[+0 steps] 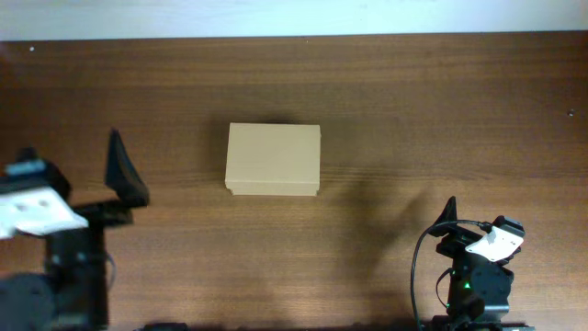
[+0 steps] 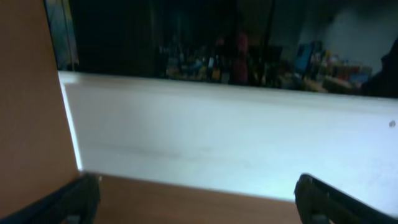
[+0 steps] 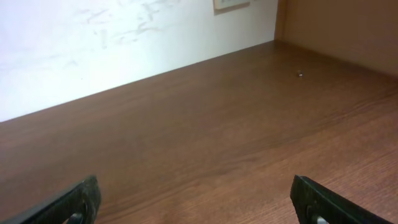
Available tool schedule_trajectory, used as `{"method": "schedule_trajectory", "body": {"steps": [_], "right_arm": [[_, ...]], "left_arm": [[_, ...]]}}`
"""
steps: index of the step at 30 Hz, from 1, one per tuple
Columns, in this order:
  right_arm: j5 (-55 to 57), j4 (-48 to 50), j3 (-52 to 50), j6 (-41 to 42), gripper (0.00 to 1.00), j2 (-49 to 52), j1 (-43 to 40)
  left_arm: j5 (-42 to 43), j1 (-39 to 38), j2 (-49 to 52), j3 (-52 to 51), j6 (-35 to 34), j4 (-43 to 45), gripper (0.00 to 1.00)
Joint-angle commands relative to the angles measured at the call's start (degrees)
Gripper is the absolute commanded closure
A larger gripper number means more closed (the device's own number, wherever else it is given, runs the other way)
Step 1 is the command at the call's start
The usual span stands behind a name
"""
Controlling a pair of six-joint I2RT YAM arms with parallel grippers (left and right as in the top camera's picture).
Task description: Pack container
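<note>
The container (image 1: 273,161) is a small tan cardboard box with its lid flap down, lying on the brown wooden table near the middle in the overhead view. My left gripper (image 1: 124,175) is at the table's left side, well left of the box, with fingers spread wide and empty; in the left wrist view (image 2: 196,202) it shows only table, wall and a dark, cluttered background between the fingertips. My right gripper (image 1: 450,216) is at the front right, apart from the box, open and empty in the right wrist view (image 3: 196,202). The box does not show in either wrist view.
The wooden table (image 1: 413,110) runs to a white wall (image 3: 93,43) at the back. A small dark speck (image 3: 300,75) lies on the table in the right wrist view. Both arm bases stand at the front edge.
</note>
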Motion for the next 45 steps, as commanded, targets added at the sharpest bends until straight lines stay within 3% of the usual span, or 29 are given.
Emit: {"method": "schedule_trajectory", "body": {"steps": [1, 12, 20, 31, 45], "right_arm": [[0.5, 0.1, -0.5, -0.2, 0.01, -0.7, -0.4], [0.5, 0.1, -0.5, -0.2, 0.01, -0.7, -0.4], [0.5, 0.1, -0.5, -0.2, 0.01, -0.7, -0.4], [0.5, 0.1, -0.5, -0.2, 0.01, -0.7, -0.4], [0.5, 0.1, -0.5, -0.2, 0.01, -0.7, -0.4]], "left_arm": [[-0.3, -0.4, -5.2, -9.7, 0.4, 2.2, 0.0], [-0.3, -4.1, -21.6, -37.3, 0.4, 19.6, 0.0], [0.0, -4.1, -29.8, -50.5, 0.5, 21.7, 0.0], [0.0, -4.0, -31.8, -59.6, 0.5, 21.2, 0.0], [-0.1, -2.1, -31.8, -59.6, 2.9, 20.0, 0.0]]}}
